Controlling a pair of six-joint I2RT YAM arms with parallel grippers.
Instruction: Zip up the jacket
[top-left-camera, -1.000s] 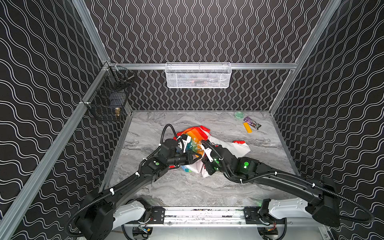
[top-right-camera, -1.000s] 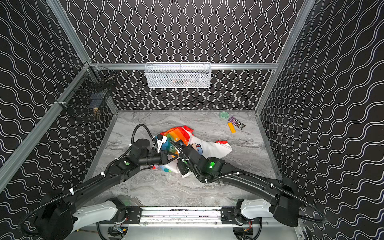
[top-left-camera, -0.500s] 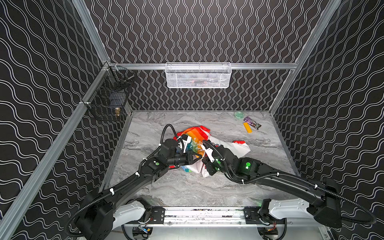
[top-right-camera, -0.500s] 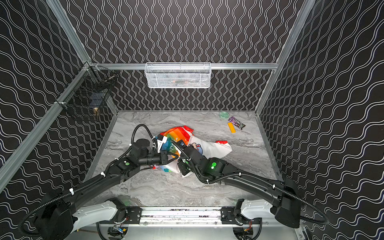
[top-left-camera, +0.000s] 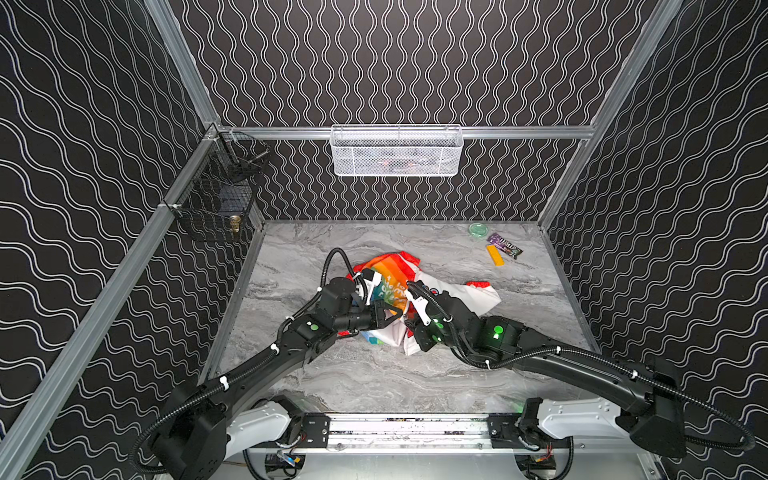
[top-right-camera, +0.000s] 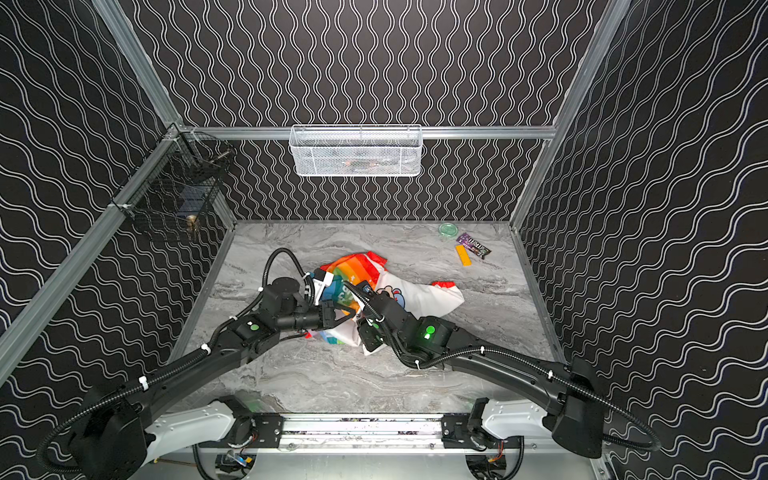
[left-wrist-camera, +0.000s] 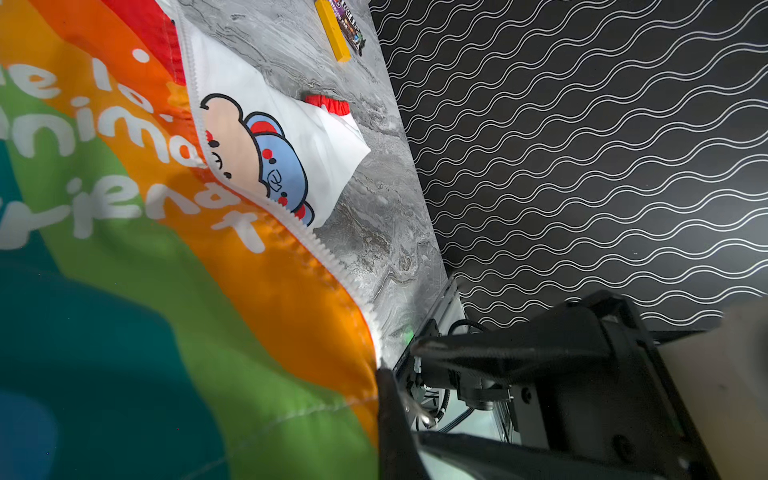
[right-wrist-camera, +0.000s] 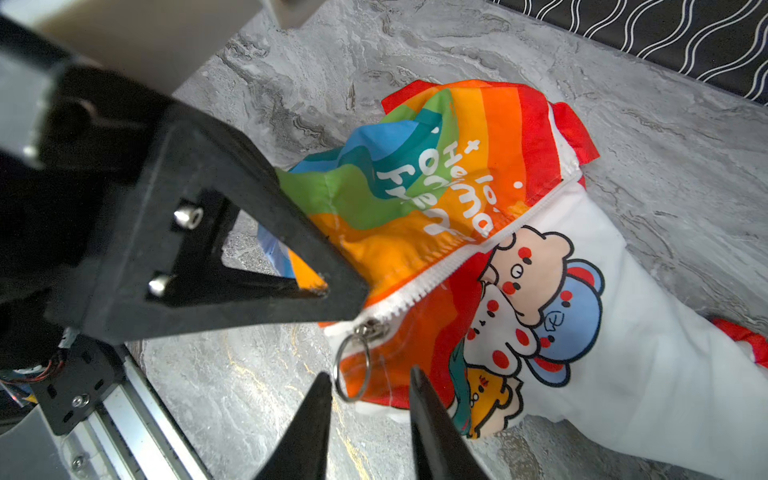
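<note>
The rainbow-striped jacket (top-left-camera: 390, 274) (top-right-camera: 357, 270) lies crumpled mid-table, its white cartoon-print lining (right-wrist-camera: 623, 332) spread to the right. My left gripper (top-left-camera: 397, 314) (top-right-camera: 351, 313) (left-wrist-camera: 388, 399) is shut on the jacket's orange hem beside the white zipper (right-wrist-camera: 436, 274). The slider sits at the bottom end of the zipper, and its metal ring pull (right-wrist-camera: 336, 370) hangs down from it. My right gripper (right-wrist-camera: 370, 374) (top-left-camera: 409, 328) is open, and the ring hangs between its two black fingertips, close to one of them. Above the slider the zipper teeth stand apart.
At the back right lie a green lid (top-left-camera: 478, 230), a purple wrapper (top-left-camera: 504, 245) and a yellow block (top-left-camera: 495, 254). A white wire basket (top-left-camera: 397, 150) hangs on the back wall, a black one (top-left-camera: 220, 203) on the left wall.
The right gripper's jaws have spread apart around the ring pull. Both arms and the jacket stay about where they were.
</note>
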